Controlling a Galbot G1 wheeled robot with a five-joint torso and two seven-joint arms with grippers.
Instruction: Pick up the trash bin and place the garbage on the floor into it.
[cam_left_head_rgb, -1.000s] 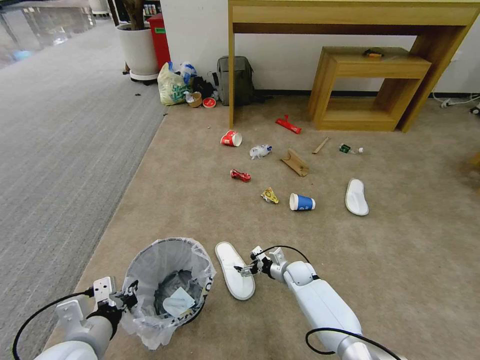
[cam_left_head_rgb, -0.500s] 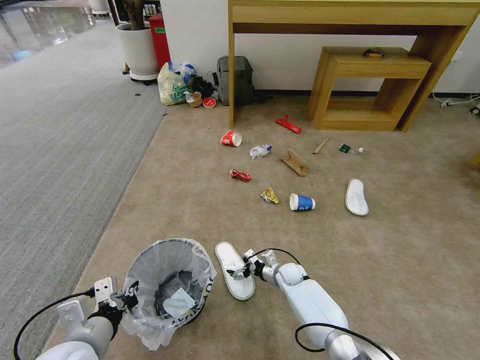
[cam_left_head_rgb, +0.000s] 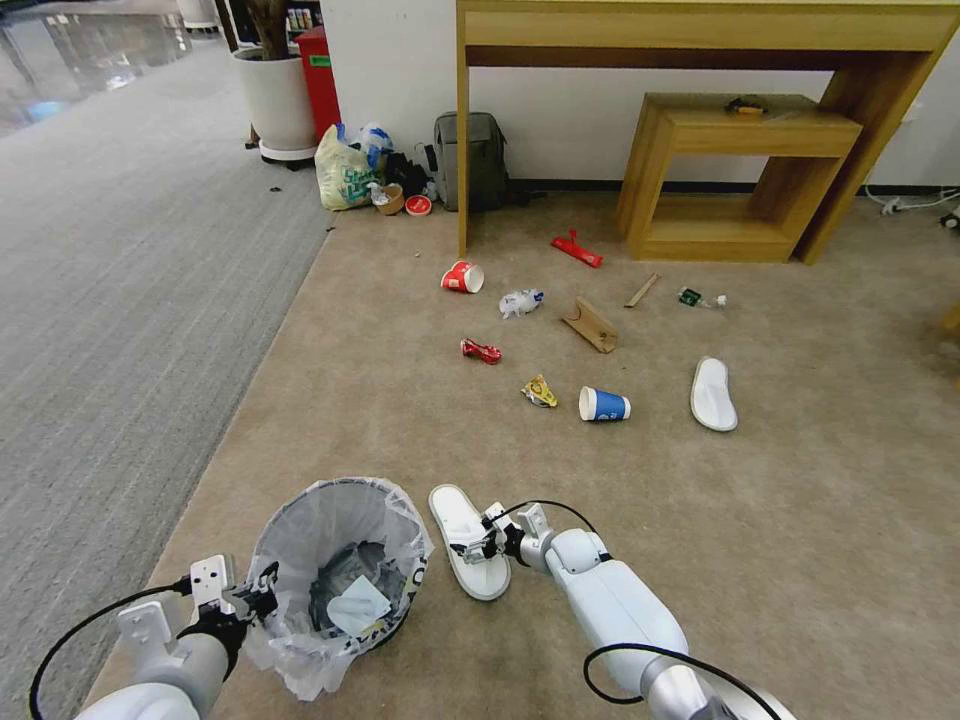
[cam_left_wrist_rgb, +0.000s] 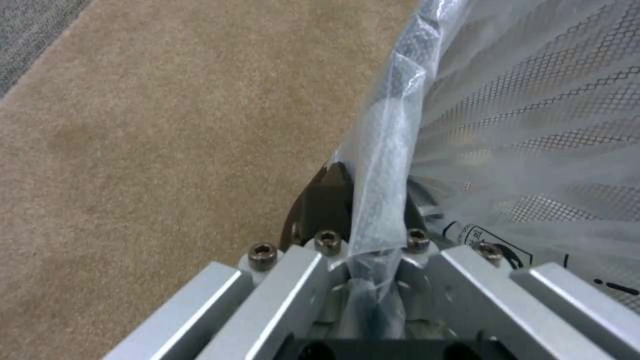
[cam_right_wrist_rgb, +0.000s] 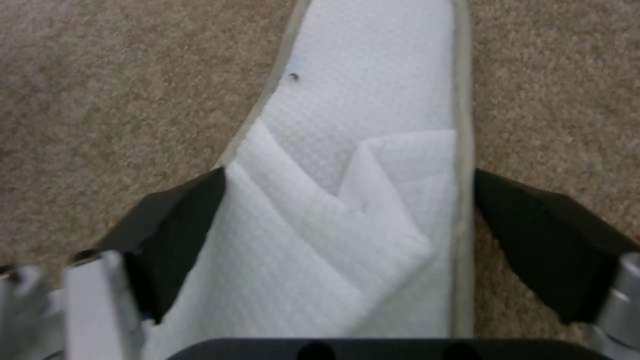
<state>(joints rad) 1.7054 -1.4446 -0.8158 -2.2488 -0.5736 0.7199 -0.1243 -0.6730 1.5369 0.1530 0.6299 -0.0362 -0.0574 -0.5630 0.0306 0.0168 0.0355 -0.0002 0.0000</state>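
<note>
The small round black trash bin (cam_left_head_rgb: 338, 570) with its see-through white plastic bag stands on the beige carpet floor (cam_left_head_rgb: 800, 520), near the edge where the grey ribbed carpet (cam_left_head_rgb: 120, 300) begins. The left gripper (cam_left_head_rgb: 262, 588) is closed tight on the bin's rim, with the bag pinched between its fingers (cam_left_wrist_rgb: 325, 205). Some crumpled paper lies inside the bin.

Just beside the bin lies a flat white slipper (cam_left_head_rgb: 468, 540). The right gripper (cam_left_head_rgb: 470, 548) is low over it, and its black fingers (cam_right_wrist_rgb: 175, 235) are wide apart, one at each side of the slipper's folded top band. They sit right at the slipper's edges but do not squeeze it.

Farther off on the beige carpet lie a blue paper cup (cam_left_head_rgb: 604, 404), a second white slipper (cam_left_head_rgb: 713, 394), a yellow wrapper (cam_left_head_rgb: 539, 391), a crushed red can (cam_left_head_rgb: 480, 350), a red paper cup (cam_left_head_rgb: 462, 277) and a brown piece of cardboard (cam_left_head_rgb: 590, 325).
</note>
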